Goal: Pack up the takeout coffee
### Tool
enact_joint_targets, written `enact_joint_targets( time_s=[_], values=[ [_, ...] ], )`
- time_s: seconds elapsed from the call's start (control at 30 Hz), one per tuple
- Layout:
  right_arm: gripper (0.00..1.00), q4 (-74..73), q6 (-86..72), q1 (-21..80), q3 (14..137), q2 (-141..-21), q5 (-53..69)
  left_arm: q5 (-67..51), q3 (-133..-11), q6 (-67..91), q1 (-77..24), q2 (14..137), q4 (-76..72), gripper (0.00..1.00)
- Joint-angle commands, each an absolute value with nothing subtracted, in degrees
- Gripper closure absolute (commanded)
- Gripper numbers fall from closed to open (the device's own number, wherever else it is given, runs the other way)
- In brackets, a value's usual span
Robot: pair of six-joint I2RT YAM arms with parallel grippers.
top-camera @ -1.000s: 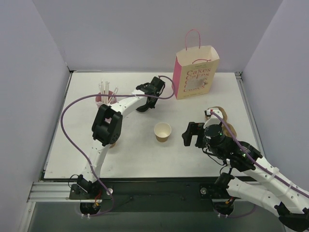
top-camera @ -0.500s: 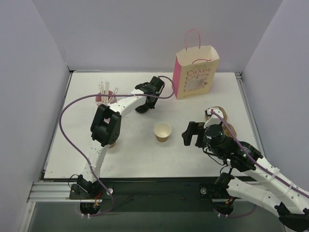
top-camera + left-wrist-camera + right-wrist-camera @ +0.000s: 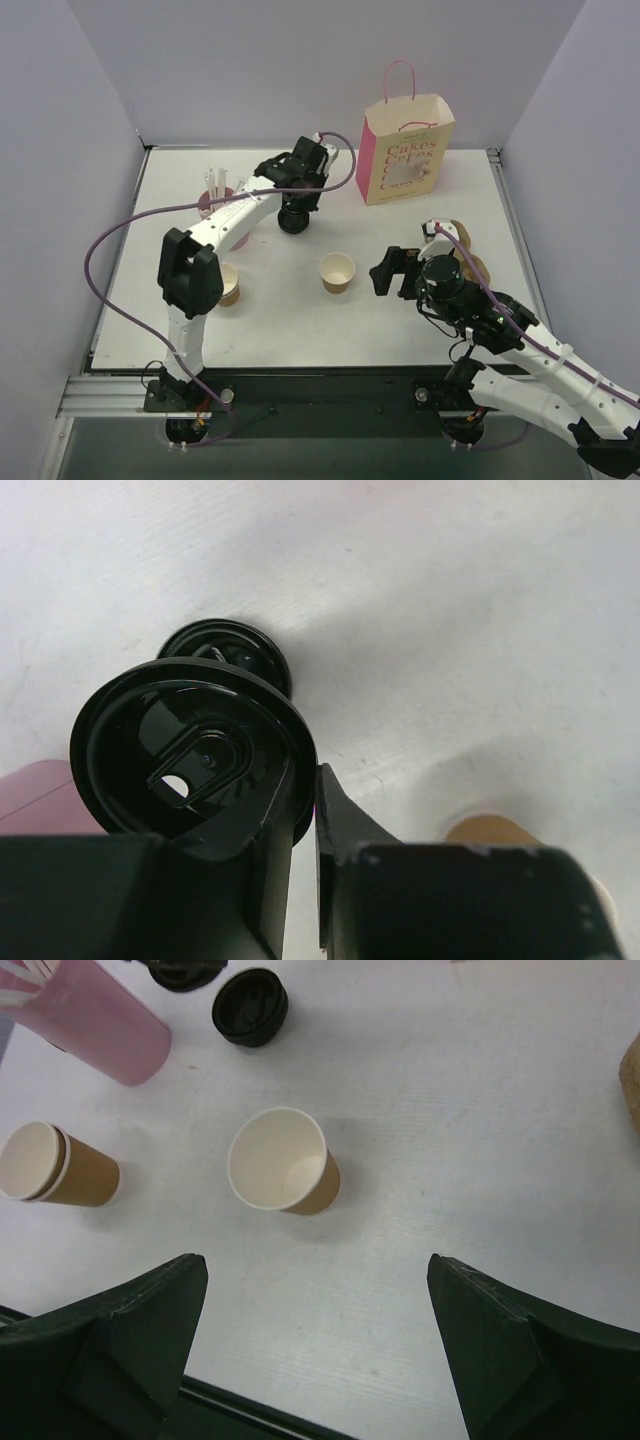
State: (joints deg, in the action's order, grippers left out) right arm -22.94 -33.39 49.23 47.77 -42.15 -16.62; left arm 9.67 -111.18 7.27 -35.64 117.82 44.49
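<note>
No takeout coffee with its lid on shows in any view. My left gripper (image 3: 305,772) is shut on the rim of a black plastic lid (image 3: 190,760), held well above a second black lid (image 3: 225,655) lying on the table. From above, the left gripper (image 3: 293,214) sits at the back centre of the table. A lidless brown paper cup (image 3: 337,272) with a white inside stands in the middle. My right gripper (image 3: 392,275) hovers beside it, wide open and empty. In the right wrist view the right gripper (image 3: 315,1260) is well in front of the cup (image 3: 280,1160).
A pink cup of white straws (image 3: 220,198) stands at the back left. A stack of brown cups (image 3: 229,284) lies to the left. A pink paper bag (image 3: 405,150) stands at the back right. Brown cardboard pieces (image 3: 458,236) lie near the right arm.
The left arm has swung, its elbow moving left, and its gripper has risen with the black lid. The jaws closed a little more. The right arm barely moved.
</note>
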Motion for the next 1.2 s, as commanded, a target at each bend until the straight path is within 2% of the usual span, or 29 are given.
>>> enact_joint_targets(
  time_s=[0.0, 0.13, 0.33, 0.5, 0.67, 0.8, 0.83, 1.0, 1.17],
  values=[
    [0.03, -9.8, -33.1, 49.5, 44.7, -41.6, -19.0, -7.8, -107.3, 8.9, -34.4, 105.3, 45.0, 0.79],
    [0.05, 6.5, -30.6, 49.0, 41.0, -41.4, -15.8, -19.5, -100.8, 10.9, -33.8, 96.1, 42.8, 0.79],
    [0.21, 29.1, -32.4, 46.8, 30.9, -39.6, -2.9, -36.9, -86.3, 18.4, -31.6, 81.1, 32.3, 0.78],
    [0.22, 40.0, -35.1, 46.1, 28.4, -42.1, 5.4, -47.2, -77.3, 26.7, -30.7, 72.0, 22.4, 0.76],
    [0.30, 49.4, -34.1, 46.1, 26.8, -44.9, 11.3, -51.7, -71.1, 31.2, -30.5, 67.9, 15.7, 0.76],
    [0.33, 50.7, -34.5, 45.7, 27.2, -46.6, 11.7, -54.5, -67.2, 35.8, -30.6, 65.1, 9.2, 0.76],
    [0.36, 49.9, -35.8, 45.4, 27.7, -47.2, 11.8, -54.8, -66.9, 35.9, -30.6, 64.7, 8.2, 0.76],
    [0.44, 54.3, -48.7, 45.4, 26.5, -49.3, 11.0, -54.8, -63.8, 37.9, -30.6, 62.0, 2.7, 0.76],
    [0.46, 68.2, -60.0, 45.5, 21.5, -53.0, 7.1, -54.6, -61.8, 41.0, -30.6, 61.0, -5.5, 0.76]
  ],
)
